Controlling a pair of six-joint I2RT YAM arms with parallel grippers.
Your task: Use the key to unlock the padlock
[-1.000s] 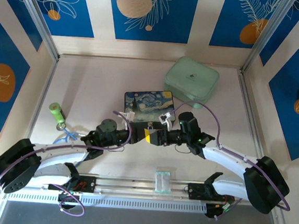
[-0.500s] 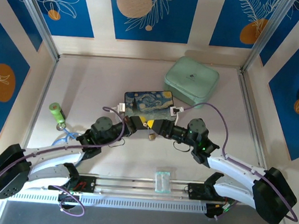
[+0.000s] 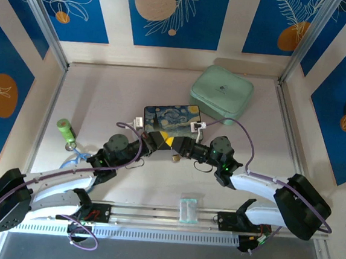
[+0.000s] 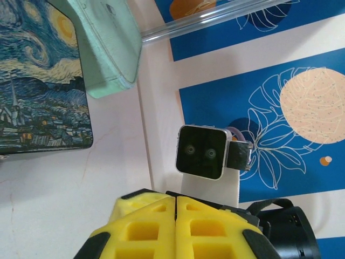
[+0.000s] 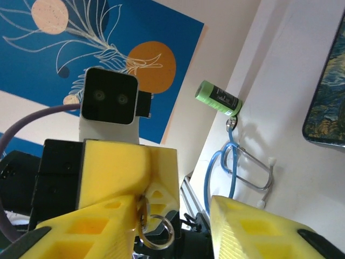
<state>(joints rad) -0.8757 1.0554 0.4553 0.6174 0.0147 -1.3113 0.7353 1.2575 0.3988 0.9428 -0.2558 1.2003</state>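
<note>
Tabletop [image 3: 103,99], painted box [image 3: 171,118], mint case [image 3: 221,96]; left tool [image 4: 175,199] tight on key ring [image 5: 156,227], right tool [image 5: 173,208] agape.

key [image 5: 142,209] blade hidden in left gripper [image 4: 176,200] pinch, only its ring end showing, padlock [image 3: 174,159] too small in top view to tell shackle open or closed, painted box [image 4: 38,81] cropped at left wrist view's edge

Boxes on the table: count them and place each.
2. The mint-green case sits at the far right; the Starry Night box lies nearer, left of it, mid-table. A smaller one could be hidden.
</note>
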